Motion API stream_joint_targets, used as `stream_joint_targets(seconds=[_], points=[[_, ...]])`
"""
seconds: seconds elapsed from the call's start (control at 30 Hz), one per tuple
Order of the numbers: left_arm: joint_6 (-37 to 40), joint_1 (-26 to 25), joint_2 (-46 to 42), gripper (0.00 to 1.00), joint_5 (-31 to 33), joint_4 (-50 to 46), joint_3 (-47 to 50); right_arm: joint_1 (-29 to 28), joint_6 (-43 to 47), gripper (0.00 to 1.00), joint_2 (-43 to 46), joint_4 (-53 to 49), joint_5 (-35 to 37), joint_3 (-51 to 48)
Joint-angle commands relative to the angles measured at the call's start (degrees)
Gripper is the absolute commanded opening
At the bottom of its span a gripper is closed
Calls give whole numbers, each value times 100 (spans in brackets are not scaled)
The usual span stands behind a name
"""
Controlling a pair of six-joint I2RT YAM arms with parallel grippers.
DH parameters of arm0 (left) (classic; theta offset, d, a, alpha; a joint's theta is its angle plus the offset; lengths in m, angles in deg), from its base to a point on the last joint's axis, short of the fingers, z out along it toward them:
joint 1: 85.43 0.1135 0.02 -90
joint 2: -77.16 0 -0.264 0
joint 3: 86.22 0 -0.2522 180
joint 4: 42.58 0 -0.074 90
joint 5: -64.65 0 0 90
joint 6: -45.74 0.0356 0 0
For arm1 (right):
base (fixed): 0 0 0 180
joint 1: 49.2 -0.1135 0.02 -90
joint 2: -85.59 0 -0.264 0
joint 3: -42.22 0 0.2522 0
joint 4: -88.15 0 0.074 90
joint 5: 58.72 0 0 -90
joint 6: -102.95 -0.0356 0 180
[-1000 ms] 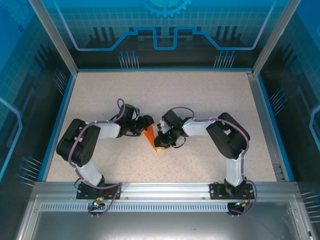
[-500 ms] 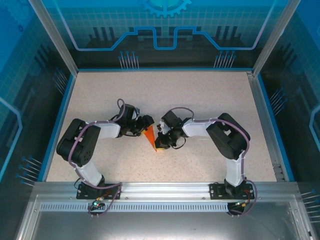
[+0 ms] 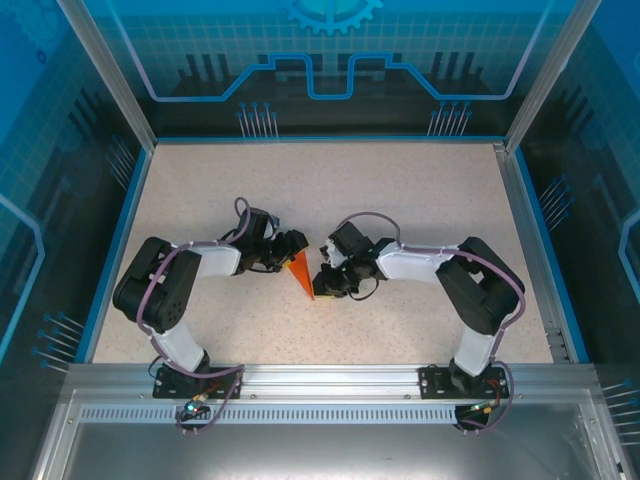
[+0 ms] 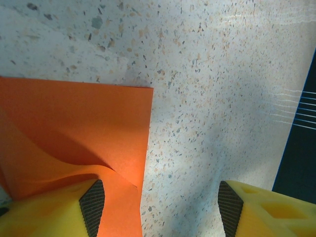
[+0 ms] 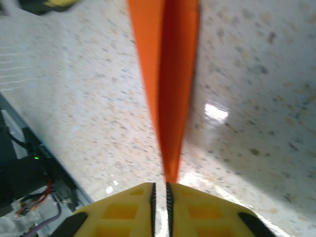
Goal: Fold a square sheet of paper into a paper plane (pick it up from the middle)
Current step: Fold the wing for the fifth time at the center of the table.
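The square sheet of paper [image 3: 301, 272] is folded into a slim orange pointed shape, like a paper plane, lying mid-table between both grippers. My left gripper [image 3: 296, 245] stands at its far wide end, open. In the left wrist view the left gripper [image 4: 160, 202] has one pad [image 4: 92, 205] resting at the paper [image 4: 74, 128], whose top flap lifts in a curl. My right gripper [image 3: 321, 281] is at the near tip. In the right wrist view the right gripper [image 5: 160, 186] is shut to a thin slit, and the tip of the paper [image 5: 168, 74] ends just in front of it.
The speckled table [image 3: 400, 200] has a blue rim [image 3: 130, 230] on three sides and an aluminium rail [image 3: 320, 378] along the near edge. Both arms' elbows reach out towards the side walls. In the left wrist view a dark edge [image 4: 301, 148] lies at the right.
The right arm's elbow has swung outward to the right and its gripper has shifted slightly at the paper's near tip. The left arm and paper have stayed put.
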Motion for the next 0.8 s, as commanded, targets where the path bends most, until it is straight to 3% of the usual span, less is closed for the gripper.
stream_joint_targets(seconds=[0.0,0.2,0.37,0.77], points=[[62,-26,562,66,189,-611,188,35,-352,10,15,562,-284,114],[38,-26,581,66,150,-578,192,6,-872,2,-613,1311,-574,269],[56,-26,583,66,150,-588,205,-10,-724,1,-1003,849,-551,388],[45,-26,636,66,189,-590,183,-3,-219,1,-1042,226,-640,-435]])
